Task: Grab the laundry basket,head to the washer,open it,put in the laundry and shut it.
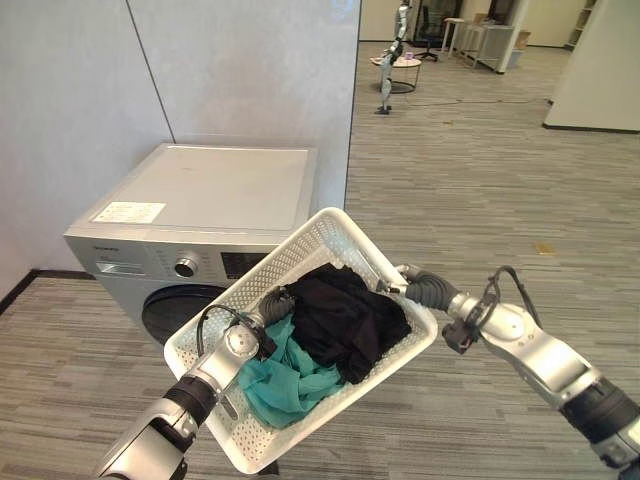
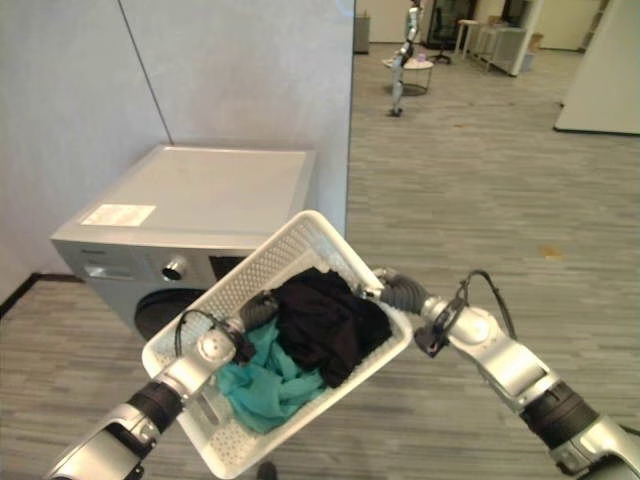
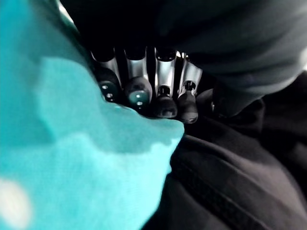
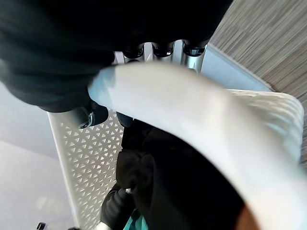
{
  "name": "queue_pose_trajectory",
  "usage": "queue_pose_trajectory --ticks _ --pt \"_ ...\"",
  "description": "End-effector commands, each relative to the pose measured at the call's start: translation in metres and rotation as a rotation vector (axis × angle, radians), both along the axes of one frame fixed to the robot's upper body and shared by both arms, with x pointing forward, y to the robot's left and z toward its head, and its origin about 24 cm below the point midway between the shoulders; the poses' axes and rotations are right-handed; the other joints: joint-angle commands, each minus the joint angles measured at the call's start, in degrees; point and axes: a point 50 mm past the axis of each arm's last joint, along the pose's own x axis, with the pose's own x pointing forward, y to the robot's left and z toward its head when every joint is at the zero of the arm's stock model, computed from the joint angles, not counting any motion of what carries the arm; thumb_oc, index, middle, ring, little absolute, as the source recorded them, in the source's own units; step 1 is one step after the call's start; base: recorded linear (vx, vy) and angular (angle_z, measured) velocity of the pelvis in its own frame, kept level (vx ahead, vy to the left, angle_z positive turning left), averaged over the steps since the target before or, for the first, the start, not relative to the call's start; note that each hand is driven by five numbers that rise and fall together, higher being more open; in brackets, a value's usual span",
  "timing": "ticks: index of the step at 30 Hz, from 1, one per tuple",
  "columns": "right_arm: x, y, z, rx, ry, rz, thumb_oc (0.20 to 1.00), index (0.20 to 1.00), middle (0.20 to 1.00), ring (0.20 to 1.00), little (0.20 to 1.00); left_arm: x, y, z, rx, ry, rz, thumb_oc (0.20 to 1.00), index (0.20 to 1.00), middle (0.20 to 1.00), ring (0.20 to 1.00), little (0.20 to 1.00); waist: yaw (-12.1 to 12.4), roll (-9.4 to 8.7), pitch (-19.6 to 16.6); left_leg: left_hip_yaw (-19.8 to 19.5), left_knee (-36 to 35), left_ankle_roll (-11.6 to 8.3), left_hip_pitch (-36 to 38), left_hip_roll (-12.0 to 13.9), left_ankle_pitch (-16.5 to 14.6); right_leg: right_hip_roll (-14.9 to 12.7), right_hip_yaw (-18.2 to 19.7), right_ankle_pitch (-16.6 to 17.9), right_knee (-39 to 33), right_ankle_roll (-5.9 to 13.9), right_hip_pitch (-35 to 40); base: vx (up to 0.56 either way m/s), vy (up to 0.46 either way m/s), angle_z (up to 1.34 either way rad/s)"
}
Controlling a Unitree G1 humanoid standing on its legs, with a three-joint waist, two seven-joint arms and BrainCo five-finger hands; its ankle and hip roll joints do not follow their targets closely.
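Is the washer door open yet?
No, the washer door sits shut against the front panel, with the laundry basket held in front of it.

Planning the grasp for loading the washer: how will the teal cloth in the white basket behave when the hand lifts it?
The teal cloth lies crumpled in folds, so it will probably hang limp and light. It sits partly under the black garment, which may drag along. The left hand has fingers amid the cloth.

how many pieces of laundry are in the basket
2: a black garment toward the right hand's side of the white laundry basket, a teal one by the left hand. More may be hidden underneath.
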Motion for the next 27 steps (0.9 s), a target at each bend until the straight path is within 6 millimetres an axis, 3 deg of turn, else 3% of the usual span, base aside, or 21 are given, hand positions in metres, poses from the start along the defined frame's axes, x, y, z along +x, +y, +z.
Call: queue_pose_trajectory --ticks 1,2,3,4,6,7,8,9,11,13,19,21,22,23,24,25,27 --pt "0.010 0.082 0.112 0.573 -0.283 0.339 0.200 0.200 0.200 0.200 0.200 0.008 -0.054 0.016 -0.029 -0.059 -0.202 0.200 0.200 0.200 0.200 0.200 4.58 -1.22 -2.21 -0.76 12.44 -1.25 7.39 4.68 -15.89 -2.23 -3.99 -0.68 7.76 -1.87 -8.78 0.03 -0.019 0.13" --pt "0.024 0.087 0.114 0.596 -0.250 0.297 0.200 0.200 0.200 0.200 0.200 0.008 -0.057 0.017 -0.031 -0.058 -0.211 0.200 0.200 0.200 0.200 0.200 5.69 -1.30 -2.50 -0.93 12.81 -1.21 7.55 4.52 -16.22 -2.49 -4.13 -0.59 7.89 -1.76 -8.46 0.03 -0.015 0.10" --pt "0.024 0.087 0.115 0.596 -0.251 0.298 0.200 0.200 0.200 0.200 0.200 0.009 -0.057 0.017 -0.031 -0.058 -0.210 0.200 0.200 0.200 0.200 0.200 5.66 -1.29 -2.46 -0.92 12.83 -1.21 7.55 4.52 -16.23 -2.50 -4.12 -0.60 7.91 -1.76 -8.46 0.03 -0.012 0.07" --pt "0.040 0.090 0.125 0.636 -0.237 0.250 0.200 0.200 0.200 0.200 0.200 0.010 -0.059 0.020 -0.037 -0.063 -0.213 0.200 0.200 0.200 0.200 0.200 6.72 -1.35 -2.70 -1.38 13.45 -1.16 7.29 4.23 -16.40 -2.68 -4.20 -0.49 8.14 -1.72 -8.53 0.01 -0.004 0.05" --pt "0.048 0.091 0.131 0.653 -0.237 0.223 0.200 0.200 0.200 0.200 0.200 0.011 -0.059 0.021 -0.039 -0.068 -0.215 0.200 0.200 0.200 0.200 0.200 7.07 -1.40 -2.78 -1.49 13.72 -1.18 7.03 4.23 -16.43 -2.76 -4.34 -0.47 8.15 -1.70 -8.56 0.00 -0.019 0.03" --pt "0.064 0.090 0.140 0.701 -0.232 0.144 0.200 0.200 0.200 0.200 0.200 0.014 -0.058 0.024 -0.040 -0.075 -0.204 0.200 0.200 0.200 0.200 0.200 7.80 -1.60 -2.88 -1.91 14.07 -1.24 6.47 4.14 -16.36 -2.79 -4.73 -0.37 8.16 -1.70 -8.60 -0.01 -0.026 0.06" --pt "0.064 0.090 0.141 0.701 -0.232 0.145 0.200 0.200 0.200 0.200 0.200 0.014 -0.058 0.024 -0.040 -0.076 -0.203 0.200 0.200 0.200 0.200 0.200 7.74 -1.61 -2.85 -1.95 14.11 -1.24 6.43 4.13 -16.37 -2.80 -4.75 -0.37 8.17 -1.70 -8.61 -0.01 -0.030 0.10" --pt "0.079 0.086 0.157 0.769 -0.239 0.070 0.200 0.200 0.200 0.200 0.200 0.016 -0.057 0.024 -0.041 -0.071 -0.190 0.200 0.200 0.200 0.200 0.200 8.14 -1.75 -2.85 -2.38 14.23 -1.33 5.94 4.06 -16.26 -2.80 -5.08 -0.18 7.97 -1.72 -8.57 0.00 -0.016 0.12" --pt "0.087 0.080 0.166 0.788 -0.246 0.023 0.200 0.200 0.200 0.200 0.200 0.018 -0.054 0.024 -0.035 -0.072 -0.180 0.200 0.200 0.200 0.200 0.200 8.32 -1.87 -2.87 -2.73 14.31 -1.36 5.57 3.96 -16.23 -2.81 -5.35 -0.08 7.82 -1.71 -8.57 0.00 -0.014 0.10" --pt "0.103 0.059 0.187 0.848 -0.270 -0.109 0.200 0.200 0.200 0.200 0.200 0.020 -0.049 0.022 -0.019 -0.060 -0.162 0.200 0.200 0.200 0.200 0.200 8.90 -1.99 -2.98 -3.30 14.50 -1.60 4.94 3.99 -16.49 -2.70 -6.10 -0.31 7.86 -1.55 -8.56 0.02 -0.014 0.12" --pt "0.114 0.024 0.209 0.895 -0.308 -0.268 0.200 0.200 0.200 0.200 0.200 0.028 -0.036 0.033 -0.025 -0.097 -0.117 0.200 0.200 0.200 0.200 0.200 9.71 -2.31 -3.06 -4.08 14.61 -1.86 3.81 4.07 -16.37 -2.52 -7.32 -0.08 7.47 -1.48 -8.61 0.04 -0.012 0.11" --pt "0.118 0.000 0.212 0.904 -0.316 -0.359 0.200 0.200 0.200 0.200 0.200 0.045 -0.023 0.061 -0.021 -0.197 -0.057 0.200 0.200 0.200 0.200 0.200 10.14 -2.46 -3.33 -4.40 14.31 -2.09 3.21 4.04 -16.07 -2.34 -7.91 0.08 6.94 -1.41 -8.81 0.04 -0.007 0.05" --pt "0.118 0.000 0.213 0.905 -0.317 -0.358 0.200 0.200 0.200 0.200 0.200 0.045 -0.023 0.061 -0.020 -0.198 -0.057 0.200 0.200 0.200 0.200 0.200 10.10 -2.48 -3.28 -4.43 14.31 -2.10 3.17 4.04 -16.05 -2.34 -7.95 0.09 6.91 -1.42 -8.82 0.03 -0.010 0.06" --pt "0.118 -0.007 0.215 0.909 -0.323 -0.383 0.200 0.200 0.200 0.200 0.200 0.053 -0.016 0.077 -0.022 -0.251 -0.031 0.200 0.200 0.200 0.200 0.200 10.33 -2.53 -3.38 -4.51 14.12 -2.16 3.07 4.06 -16.02 -2.30 -8.22 0.14 6.64 -1.38 -8.78 0.03 -0.007 0.12" --pt "0.118 -0.016 0.217 0.931 -0.329 -0.418 0.200 0.200 0.200 0.200 0.200 0.065 -0.007 0.107 -0.026 -0.353 0.011 0.200 0.200 0.200 0.200 0.200 10.59 -2.52 -3.75 -4.54 13.67 -2.30 2.91 4.11 -15.69 -2.17 -8.67 0.38 6.12 -1.25 -8.70 0.03 -0.007 0.15" --pt "0.118 -0.016 0.218 0.932 -0.330 -0.418 0.200 0.200 0.200 0.200 0.200 0.065 -0.007 0.108 -0.026 -0.355 0.011 0.200 0.200 0.200 0.200 0.200 10.58 -2.56 -3.68 -4.56 13.64 -2.31 2.89 4.11 -15.66 -2.16 -8.70 0.40 6.08 -1.25 -8.70 0.04 -0.004 0.15" --pt "0.120 -0.023 0.214 0.936 -0.317 -0.458 0.200 0.200 0.200 0.200 0.200 0.083 0.001 0.145 0.029 -0.469 0.058 0.200 0.200 0.200 0.200 0.200 10.53 -2.56 -3.98 -4.64 12.67 -2.52 2.83 4.27 -15.27 -1.96 -9.06 0.52 5.51 -1.10 -8.62 0.04 -0.001 0.06"
